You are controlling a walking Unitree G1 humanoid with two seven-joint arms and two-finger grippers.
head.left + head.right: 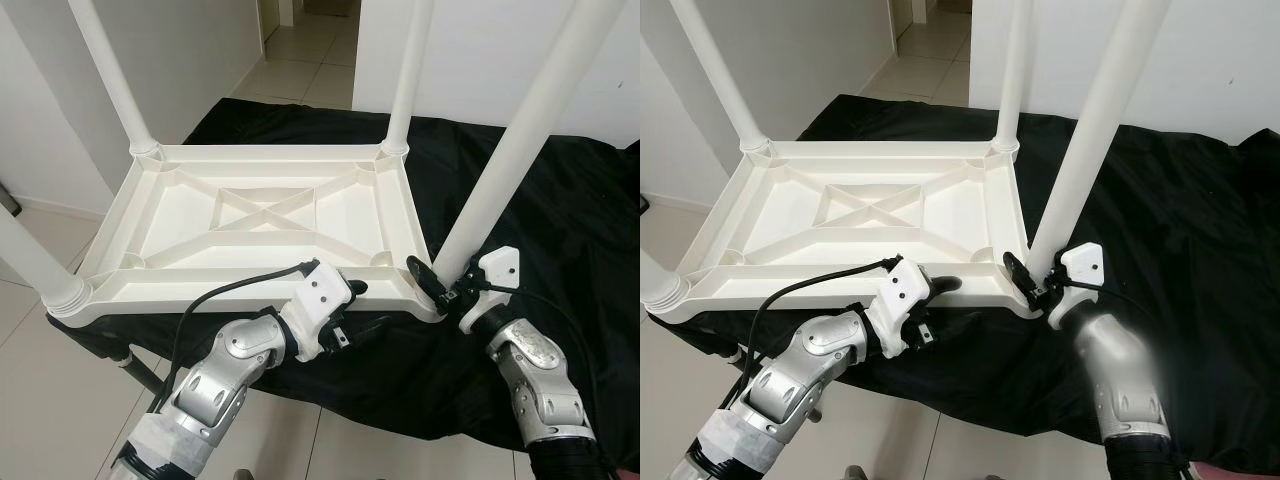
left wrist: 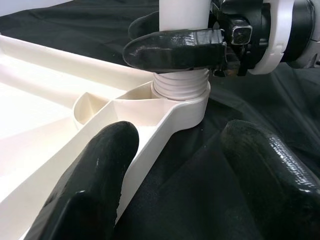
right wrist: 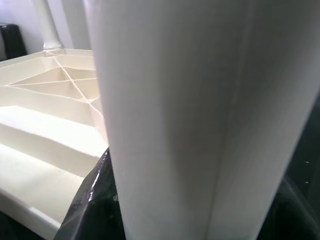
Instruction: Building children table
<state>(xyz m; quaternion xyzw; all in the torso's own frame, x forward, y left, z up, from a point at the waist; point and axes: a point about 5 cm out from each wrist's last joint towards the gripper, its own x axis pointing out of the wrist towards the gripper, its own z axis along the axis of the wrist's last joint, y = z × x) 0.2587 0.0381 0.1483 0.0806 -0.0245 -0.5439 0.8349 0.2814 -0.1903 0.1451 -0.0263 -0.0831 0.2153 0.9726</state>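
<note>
tabletop [image 1: 260, 215] upside down on black cloth [image 1: 560, 230], four legs up | right claw [image 1: 447, 283] clamped round near-right leg [image 1: 520, 140] just above its threaded socket [image 2: 181, 87] | left claw [image 1: 352, 305] at near rim beside that corner, fingers [image 2: 95, 175] spread apart, holding nothing, rim between them

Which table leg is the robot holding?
The near right corner leg. The right gripper clamps it just above its socket; the other three legs stand untouched. The left gripper only straddles the tabletop rim nearby.
</note>
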